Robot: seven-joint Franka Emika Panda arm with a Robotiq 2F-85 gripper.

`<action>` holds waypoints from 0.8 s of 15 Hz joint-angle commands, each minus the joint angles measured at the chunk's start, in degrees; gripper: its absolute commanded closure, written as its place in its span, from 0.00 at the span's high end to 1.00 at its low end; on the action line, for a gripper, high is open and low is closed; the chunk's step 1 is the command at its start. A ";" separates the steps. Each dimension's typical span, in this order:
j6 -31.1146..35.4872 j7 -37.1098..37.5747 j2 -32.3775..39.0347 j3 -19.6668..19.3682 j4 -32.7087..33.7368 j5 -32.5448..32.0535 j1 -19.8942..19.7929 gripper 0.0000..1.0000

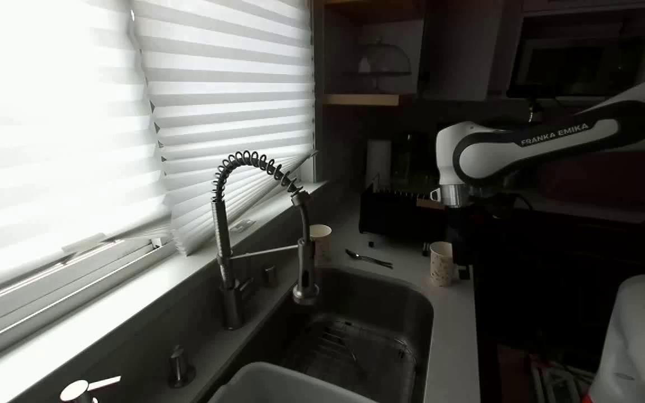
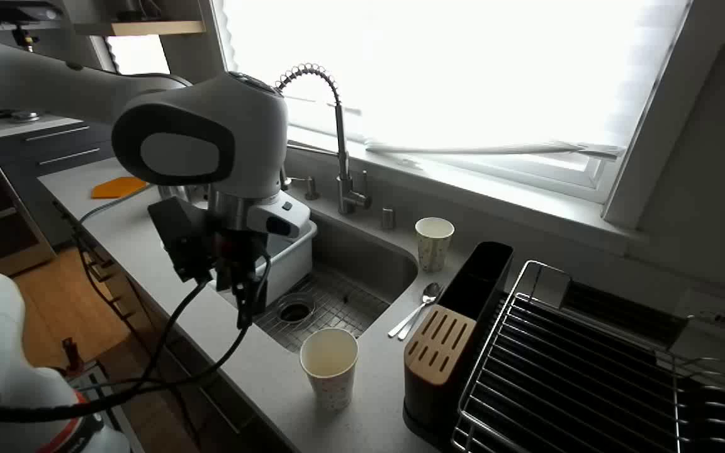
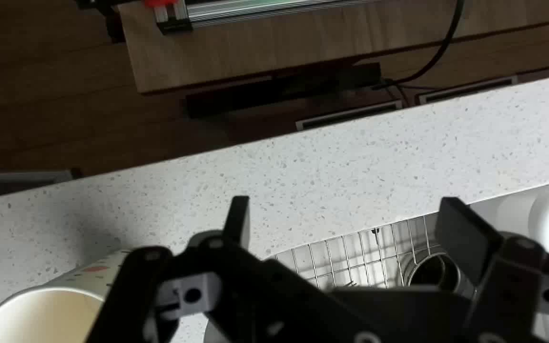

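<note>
My gripper (image 3: 345, 200) stands open over the counter's front edge and the sink, with nothing between its fingers. Nearest to it is a speckled paper cup (image 2: 330, 371), upright on the counter near the sink's corner. In the wrist view this cup (image 3: 41, 314) lies outside the left finger, partly covered by it; in an exterior view the cup (image 1: 441, 266) is overlapped by the dark gripper. A similar cup (image 2: 433, 245) stands behind the sink's far corner. Two spoons (image 2: 422, 308) rest on the counter between the cups.
The sink (image 2: 369, 261) holds a wire grid and a pale basin (image 1: 283, 386). A tall spring faucet (image 1: 221, 240) rises behind it. A black utensil holder with a slotted wooden top (image 2: 439, 343) and a wire dish rack (image 2: 494, 352) stand beside the cups. Cables hang from the arm.
</note>
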 commanded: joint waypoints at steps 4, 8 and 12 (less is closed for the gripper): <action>-0.13 -0.22 0.10 0.44 0.12 0.21 -0.49 1.00; 2.19 -1.20 -0.58 2.18 0.45 0.85 1.57 1.00; 9.29 -0.63 -1.89 8.61 1.68 0.36 6.17 1.00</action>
